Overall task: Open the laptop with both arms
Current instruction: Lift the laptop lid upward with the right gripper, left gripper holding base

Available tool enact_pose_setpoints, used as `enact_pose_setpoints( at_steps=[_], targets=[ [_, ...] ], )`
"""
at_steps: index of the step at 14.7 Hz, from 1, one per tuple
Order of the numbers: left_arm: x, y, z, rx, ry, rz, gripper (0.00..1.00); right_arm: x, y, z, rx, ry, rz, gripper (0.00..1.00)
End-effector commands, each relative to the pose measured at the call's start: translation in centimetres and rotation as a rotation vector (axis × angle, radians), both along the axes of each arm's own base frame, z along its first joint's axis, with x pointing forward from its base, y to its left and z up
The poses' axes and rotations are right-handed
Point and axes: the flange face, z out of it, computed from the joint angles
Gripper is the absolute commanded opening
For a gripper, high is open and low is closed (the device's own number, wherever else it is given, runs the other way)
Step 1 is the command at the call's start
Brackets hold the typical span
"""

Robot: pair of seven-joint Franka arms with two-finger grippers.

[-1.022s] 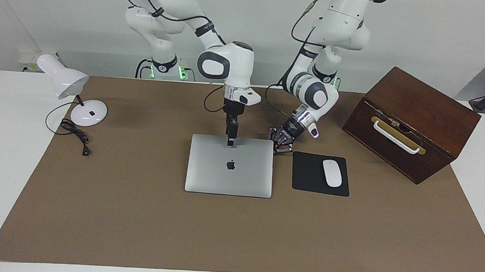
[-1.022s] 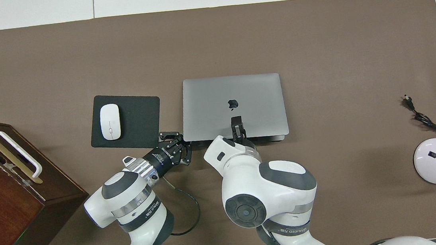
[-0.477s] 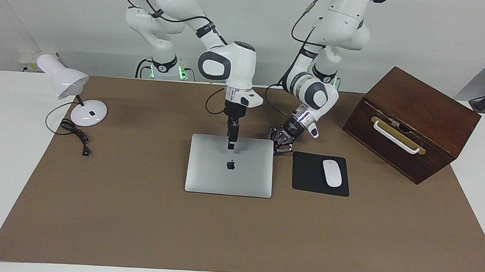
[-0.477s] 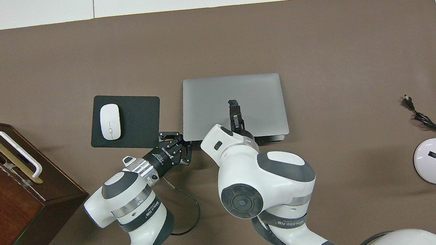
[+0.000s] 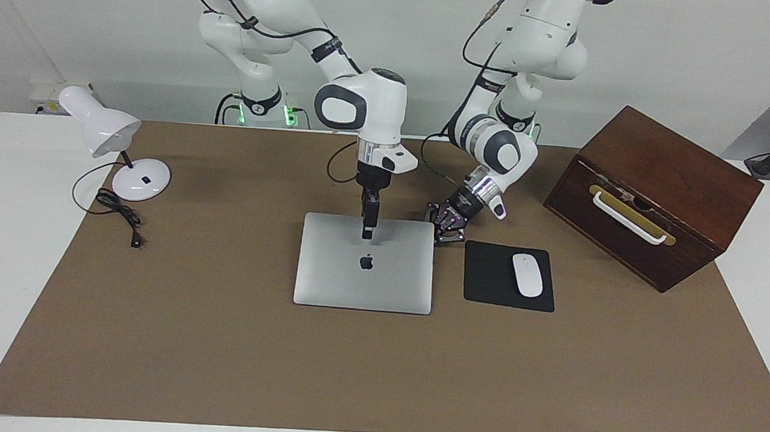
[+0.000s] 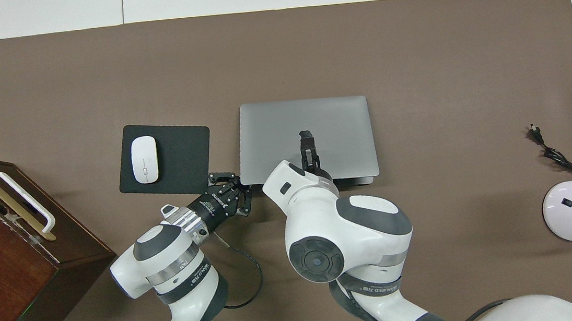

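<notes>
both my grippers work the closed laptop (image 5: 364,272): left gripper (image 5: 439,233) pinched shut at its corner, right gripper (image 5: 368,231) narrow over the lid.

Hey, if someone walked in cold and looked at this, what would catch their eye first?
Probably the closed silver laptop mid-table, with the right gripper poised over its lid and the left gripper shut at its corner. Next, the dark wooden box toward the left arm's end.

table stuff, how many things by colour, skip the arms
white: 2, lamp and mouse
black: 1, mouse pad
silver: 1, laptop
brown: 1, wooden box
total: 5
</notes>
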Motion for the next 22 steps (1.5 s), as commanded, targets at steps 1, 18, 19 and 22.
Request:
enact_pose_setpoints(
  at_steps=[1, 18, 19, 22],
  targets=[
    [0.0, 0.1, -2.0, 0.013, 0.012, 0.008, 0.00, 1.8, 0.0, 0.4, 0.006, -0.017, 0.005, 0.90],
    [0.0, 0.0, -2.5, 0.017, -0.011, -0.014, 0.00, 6.3, -1.2, 2.3, -0.035, -0.021, -0.012, 0.90],
    [0.0, 0.0, -2.5, 0.020, -0.015, -0.018, 0.00, 6.4, -1.2, 2.3, -0.034, -0.022, -0.010, 0.90],
    [-0.1, 0.0, -2.6, 0.020, -0.013, -0.016, 0.00, 6.6, -0.9, 3.0, -0.066, -0.029, 0.012, 0.90]
  ],
)
